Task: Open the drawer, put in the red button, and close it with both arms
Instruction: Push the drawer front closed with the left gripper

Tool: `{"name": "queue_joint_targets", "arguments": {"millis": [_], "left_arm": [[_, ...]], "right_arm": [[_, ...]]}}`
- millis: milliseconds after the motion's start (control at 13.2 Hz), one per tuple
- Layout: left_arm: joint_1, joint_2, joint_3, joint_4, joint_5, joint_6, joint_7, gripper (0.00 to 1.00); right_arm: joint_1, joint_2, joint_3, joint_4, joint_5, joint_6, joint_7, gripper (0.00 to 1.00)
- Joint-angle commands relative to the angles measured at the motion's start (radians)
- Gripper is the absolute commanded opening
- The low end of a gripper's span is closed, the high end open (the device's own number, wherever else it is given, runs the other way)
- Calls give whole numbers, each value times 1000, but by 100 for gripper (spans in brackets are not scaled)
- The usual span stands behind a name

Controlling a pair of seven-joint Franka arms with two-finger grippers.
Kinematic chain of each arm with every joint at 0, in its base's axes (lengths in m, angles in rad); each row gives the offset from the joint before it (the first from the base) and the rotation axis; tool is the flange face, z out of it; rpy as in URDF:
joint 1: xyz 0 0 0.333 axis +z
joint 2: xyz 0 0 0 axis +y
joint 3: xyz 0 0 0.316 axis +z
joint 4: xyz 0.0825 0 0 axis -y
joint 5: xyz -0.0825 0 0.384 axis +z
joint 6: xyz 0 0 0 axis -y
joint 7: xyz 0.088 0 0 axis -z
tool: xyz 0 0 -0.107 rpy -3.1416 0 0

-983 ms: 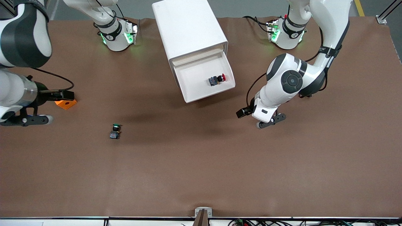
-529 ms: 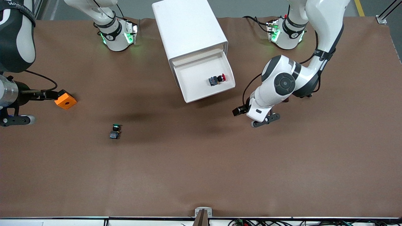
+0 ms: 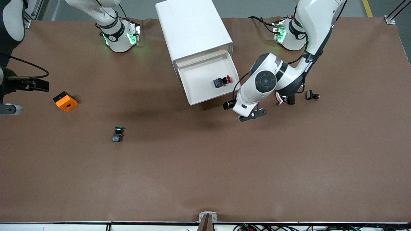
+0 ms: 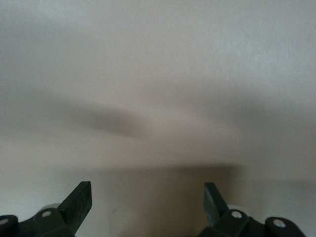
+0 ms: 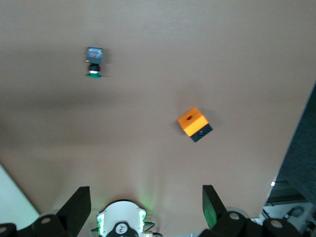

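The red button (image 3: 222,81) lies on its side in the open drawer (image 3: 192,81). The left gripper (image 4: 147,203), fingers spread and empty, hangs close beside the drawer's front corner. The right gripper (image 5: 146,206), also spread and empty, is up over its end of the table (image 3: 205,166), above the orange block (image 3: 65,101).

A pale, off-white surface (image 4: 158,74) is filling almost the whole left wrist view, with a soft dark shadow band running across it. The left gripper (image 4: 147,201) is showing just its two black fingertips (image 4: 80,197) — spread wide apart, nothing sitting between them.
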Motion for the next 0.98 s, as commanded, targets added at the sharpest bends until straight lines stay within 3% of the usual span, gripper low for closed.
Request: {"name": "queue_joint_targets", "arguments": {"millis": [0, 907], "left_arm": [[-19, -5, -3, 0, -11, -50, -24, 100], [-14, -16, -161, -63, -14, -55, -113, 100]], "right_arm": [[-11, -20, -2, 6, 55, -43, -12, 100], [-2, -40, 10, 0, 54, -66, -16, 100]]}}
